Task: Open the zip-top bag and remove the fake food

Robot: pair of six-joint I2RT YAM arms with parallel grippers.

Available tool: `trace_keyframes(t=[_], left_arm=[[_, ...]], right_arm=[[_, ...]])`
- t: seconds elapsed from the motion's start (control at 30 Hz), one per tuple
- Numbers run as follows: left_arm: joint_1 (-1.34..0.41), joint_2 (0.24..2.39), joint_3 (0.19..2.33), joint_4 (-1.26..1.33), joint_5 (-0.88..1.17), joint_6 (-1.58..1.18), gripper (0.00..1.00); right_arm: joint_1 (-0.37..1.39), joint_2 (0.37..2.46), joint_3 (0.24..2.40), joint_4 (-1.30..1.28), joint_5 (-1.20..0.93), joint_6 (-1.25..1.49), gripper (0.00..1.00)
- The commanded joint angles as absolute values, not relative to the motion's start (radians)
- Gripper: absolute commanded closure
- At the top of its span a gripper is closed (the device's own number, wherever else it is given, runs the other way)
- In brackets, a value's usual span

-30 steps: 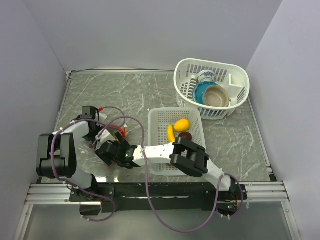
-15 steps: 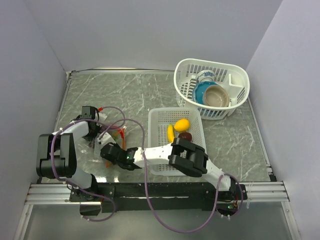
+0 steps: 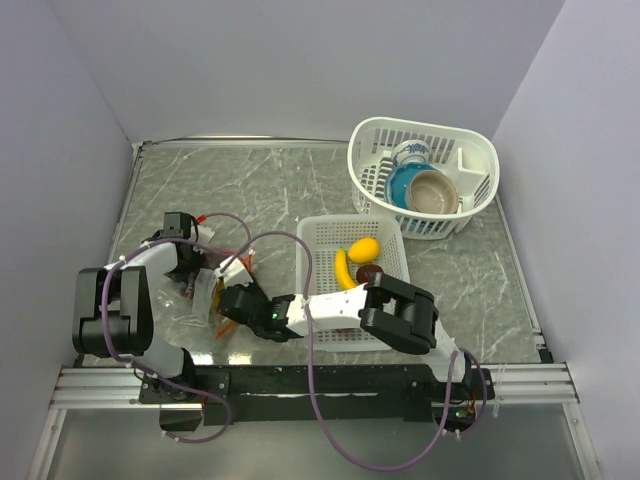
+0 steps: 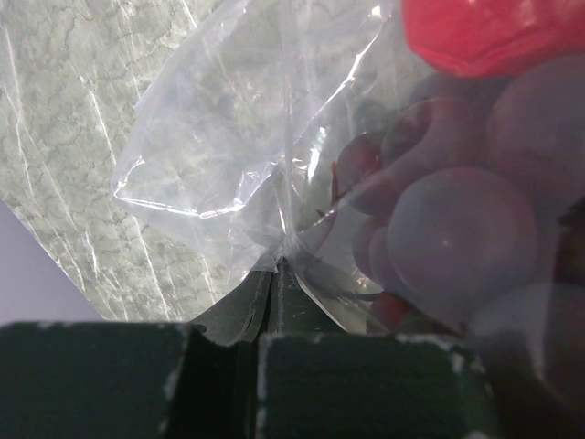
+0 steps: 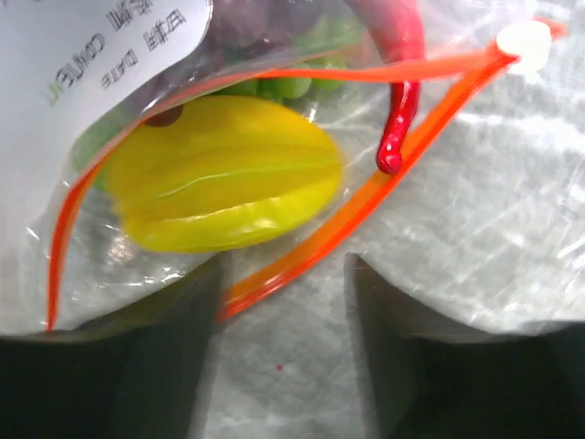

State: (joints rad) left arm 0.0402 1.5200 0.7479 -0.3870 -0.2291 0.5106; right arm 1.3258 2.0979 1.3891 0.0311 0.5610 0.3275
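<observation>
The clear zip-top bag (image 3: 212,300) lies at the left of the table. My left gripper (image 3: 190,268) is shut on a pinch of the bag's clear plastic (image 4: 274,261); purple grapes (image 4: 448,219) and a red piece (image 4: 494,32) show through the plastic. My right gripper (image 5: 283,274) is open at the bag's mouth, with the orange-red zipper strip (image 5: 302,251) between its fingers. Inside the bag are a yellow ribbed fruit (image 5: 219,187), a red chili (image 5: 402,55) and a green piece (image 5: 274,87). A banana (image 3: 342,268), a yellow-orange fruit (image 3: 364,249) and a dark red apple (image 3: 370,272) lie in the middle white basket (image 3: 303,262).
A second white slotted basket (image 3: 478,143) at the back right holds a blue bowl (image 3: 405,185) and a tan bowl (image 3: 435,192). Walls close in the table on the left, back and right. The right arm (image 3: 330,308) crosses the front of the middle basket.
My right gripper has shifted a little right and closer to the bag's mouth, its elbow swinging right. The bag has stayed about where it was. The left gripper has kept its hold.
</observation>
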Motion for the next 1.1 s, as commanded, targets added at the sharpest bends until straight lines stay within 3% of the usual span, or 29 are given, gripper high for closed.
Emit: trace_keyframes(t=[0.0,0.03,0.07,0.43,0.77,1.07], left_arm=[[0.034,1.526,0.713,-0.471,-0.126,0.483,0.99],[0.034,1.525,0.713,-0.471,-0.127,0.488,0.99],[0.035,1.522,0.713,-0.469,-0.127,0.489,0.99],[0.034,1.525,0.713,-0.469,-0.126,0.488,0.99],[0.035,1.517,0.712,-0.474,-0.138,0.499,0.99],[0.035,1.529,0.726,-0.479,-0.140,0.496,0.99]], right_arm=[[1.322,2.071,1.468,0.005,0.591,0.363,0.17],[1.322,2.071,1.473,0.005,0.583,0.368,0.07],[1.324,2.072,1.483,0.006,0.574,0.368,0.05],[1.312,2.144,1.600,0.012,0.477,0.262,0.00],[1.263,2.261,1.706,0.006,0.348,0.162,0.00],[1.243,2.237,1.600,-0.003,0.229,0.284,0.17]])
